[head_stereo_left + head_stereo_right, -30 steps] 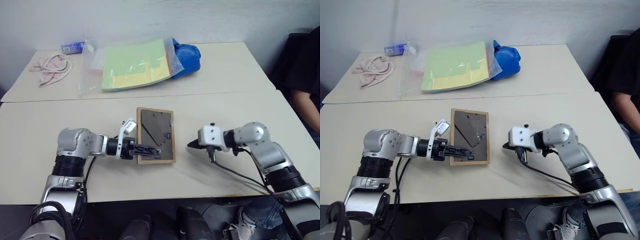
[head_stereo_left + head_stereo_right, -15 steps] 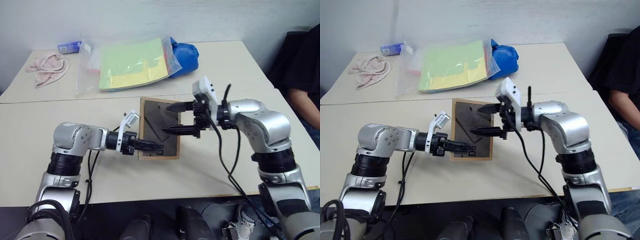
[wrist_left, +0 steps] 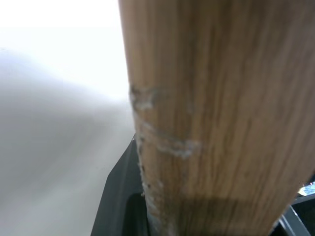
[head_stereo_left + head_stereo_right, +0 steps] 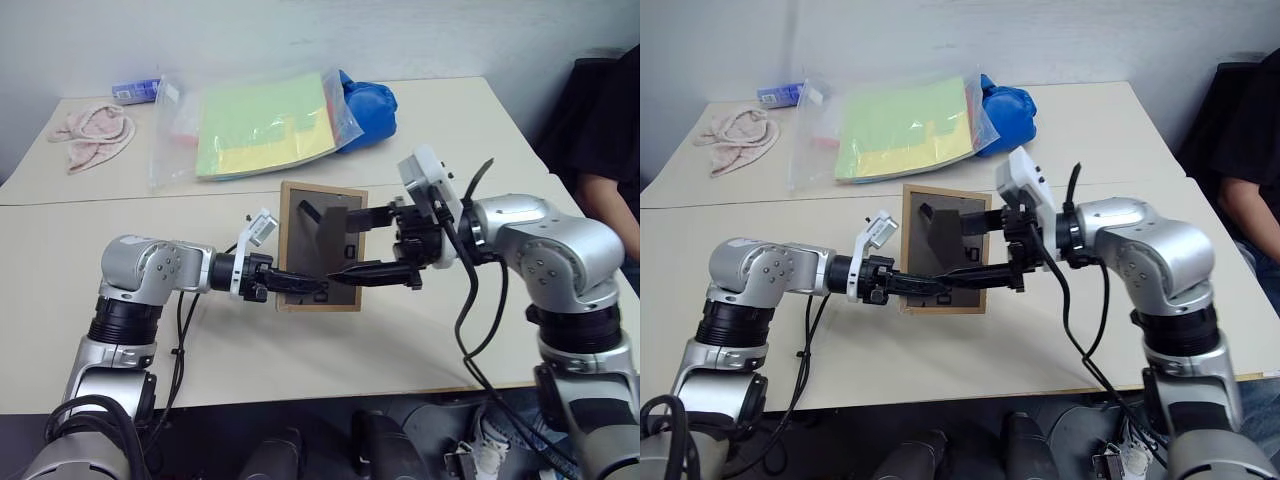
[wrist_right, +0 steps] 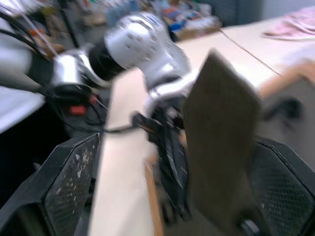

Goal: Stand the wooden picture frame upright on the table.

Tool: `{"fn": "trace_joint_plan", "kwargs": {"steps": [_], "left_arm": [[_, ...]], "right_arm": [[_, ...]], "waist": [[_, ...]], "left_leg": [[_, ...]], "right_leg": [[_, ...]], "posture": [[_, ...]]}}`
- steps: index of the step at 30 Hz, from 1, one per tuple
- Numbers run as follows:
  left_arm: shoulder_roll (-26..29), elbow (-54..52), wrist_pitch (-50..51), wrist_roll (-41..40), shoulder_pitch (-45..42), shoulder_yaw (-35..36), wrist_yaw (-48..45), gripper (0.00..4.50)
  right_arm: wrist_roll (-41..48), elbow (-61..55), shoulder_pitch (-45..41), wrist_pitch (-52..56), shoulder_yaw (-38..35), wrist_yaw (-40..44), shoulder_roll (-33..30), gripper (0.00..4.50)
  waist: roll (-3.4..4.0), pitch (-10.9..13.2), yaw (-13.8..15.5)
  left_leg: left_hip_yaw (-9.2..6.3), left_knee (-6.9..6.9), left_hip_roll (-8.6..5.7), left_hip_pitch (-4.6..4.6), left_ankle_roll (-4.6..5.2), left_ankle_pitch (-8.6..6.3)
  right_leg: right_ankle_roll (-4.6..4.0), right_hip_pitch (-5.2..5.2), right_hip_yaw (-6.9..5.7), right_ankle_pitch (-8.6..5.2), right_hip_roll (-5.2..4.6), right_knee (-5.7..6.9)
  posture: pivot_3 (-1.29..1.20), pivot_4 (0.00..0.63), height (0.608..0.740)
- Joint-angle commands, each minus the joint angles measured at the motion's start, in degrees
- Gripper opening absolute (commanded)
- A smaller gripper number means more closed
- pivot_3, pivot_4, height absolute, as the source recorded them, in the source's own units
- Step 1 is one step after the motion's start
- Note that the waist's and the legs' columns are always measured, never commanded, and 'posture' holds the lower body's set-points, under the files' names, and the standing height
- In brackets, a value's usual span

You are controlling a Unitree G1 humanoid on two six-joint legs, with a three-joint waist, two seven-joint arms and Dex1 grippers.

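Small rectangular light-wood picture frame [image 4: 322,246] w/ dark grey back panel: back faces camera, raised off cream bench [image 4: 420,330], bottom edge low. Fold-out stand [image 4: 958,225] swung out from back. Left hand [image 4: 298,285] pinches frame's lower left rail. Right hand [image 4: 362,243] spread wide, fingers either side of stand, not gripping. Looks light, stiff, smooth wood; glazed front prob fragile. Best hold: rail edges.

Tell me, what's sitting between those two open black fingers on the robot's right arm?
The wooden picture frame's fold-out stand, seen in the right wrist view between the open right gripper's fingers.
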Motion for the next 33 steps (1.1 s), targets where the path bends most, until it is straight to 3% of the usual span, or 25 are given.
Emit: {"fn": "trace_joint_plan", "kwargs": {"steps": [1,4,7,10,13,18,21,23,26,29,33], "left_arm": [[0.8,-1.3,-0.2,-2.1,-0.9,1.7,-1.0,1.17],[1.5,-2.1,-0.1,-2.4,-0.7,1.2,-1.6,1.17],[1.7,-2.2,0.2,-2.7,-0.9,1.3,-1.7,1.17],[1.9,-1.9,1.2,-3.6,-1.7,1.4,-2.2,1.17],[2.3,-2.4,2.1,-4.5,-2.0,1.1,-2.6,1.17],[2.2,-2.4,3.2,-5.2,-3.0,0.8,-2.5,1.17],[2.3,-1.1,4.2,-5.5,-4.4,1.0,-2.7,1.17],[2.7,-0.9,4.2,-5.5,-4.7,0.8,-2.9,1.17],[3.3,-0.4,4.7,-5.8,-5.0,1.1,-2.9,1.17],[5.2,-1.2,4.1,-5.8,-4.2,1.0,-3.3,1.17],[9.5,-2.7,1.8,-5.1,-1.7,2.9,-3.1,2.4]], "right_arm": [[-10.9,2.0,3.7,-14.0,1.0,0.7,-6.9,4.5],[-23.5,8.7,9.0,-39.8,2.4,1.5,-11.3,4.5],[-33.4,17.0,10.6,-64.2,3.3,-2.7,-10.8,4.5],[-53.8,30.8,6.5,-96.6,5.3,-23.5,-7.5,4.5],[-68.8,38.8,1.9,-110.7,6.2,-40.4,-5.0,4.5],[-91.2,43.0,-4.7,-117.0,10.2,-68.7,-0.8,4.5],[-99.0,45.3,-8.1,-115.4,13.7,-81.2,0.8,3.94],[-102.8,46.8,-9.9,-114.3,16.1,-87.2,0.6,3.31],[-105.9,49.0,-12.2,-113.9,19.6,-93.1,0.2,2.27],[-107.6,51.4,-14.3,-114.3,22.7,-96.7,-0.4,1.71],[-107.6,52.9,-16.1,-115.6,25.2,-99.3,-1.9,1.42]], "waist": [[-0.03,0.0,0.1],[-0.09,0.1,0.2],[-0.14,0.1,-0.1],[-0.14,0.1,-1.3],[-0.17,0.1,-1.7],[-0.18,0.1,-2.9],[-0.18,0.1,-3.0],[-0.18,0.1,-3.1],[-0.18,0.1,-3.2],[-0.18,0.1,-3.4],[-0.18,0.1,-3.8]], "left_leg": [[0.01,0.0,0.0,-0.01,0.0,0.0],[0.04,0.0,-0.09,-0.01,0.03,0.01],[0.1,0.01,-0.1,0.01,0.03,0.02],[0.23,-0.02,-0.08,0.07,-0.02,0.04],[0.57,-0.15,-0.14,0.01,-0.09,0.09],[0.8,-0.14,-0.15,-0.08,-0.17,0.14],[0.81,-0.15,-0.15,-0.07,-0.21,0.16],[0.83,-0.17,-0.17,-0.05,-0.21,0.16],[0.85,-0.2,-0.17,-0.04,-0.22,0.16],[0.88,-0.22,-0.16,-0.02,-0.22,0.16],[0.89,-0.25,-0.15,0.01,-0.23,0.15]], "right_leg": [[0.0,0.0,0.0,0.0,0.0,-0.01],[0.02,0.0,0.01,0.01,-0.05,-0.02],[0.04,-0.02,0.04,0.02,-0.05,0.01],[0.04,-0.1,0.14,0.02,0.01,0.14],[0.0,-0.61,0.13,0.0,0.09,0.48],[-0.12,-1.0,0.17,-0.06,0.1,0.76],[-0.2,-1.1,0.24,-0.11,0.13,0.9],[-0.21,-1.11,0.36,-0.12,0.15,0.9],[-0.22,-1.12,0.6,-0.12,0.17,0.9],[-0.22,-1.13,0.85,-0.12,0.19,0.9],[-0.22,-1.14,0.99,-0.12,0.23,0.9]], "posture": [[0.0,0.15,0.74],[0.0,0.15,0.74],[0.0,0.15,0.74],[0.0,0.15,0.74],[0.0,0.15,0.74],[0.0,0.15,0.74],[0.0,0.15,0.74],[0.0,0.15,0.74],[0.0,0.15,0.74],[0.0,0.15,0.74],[0.0,0.15,0.74]]}}
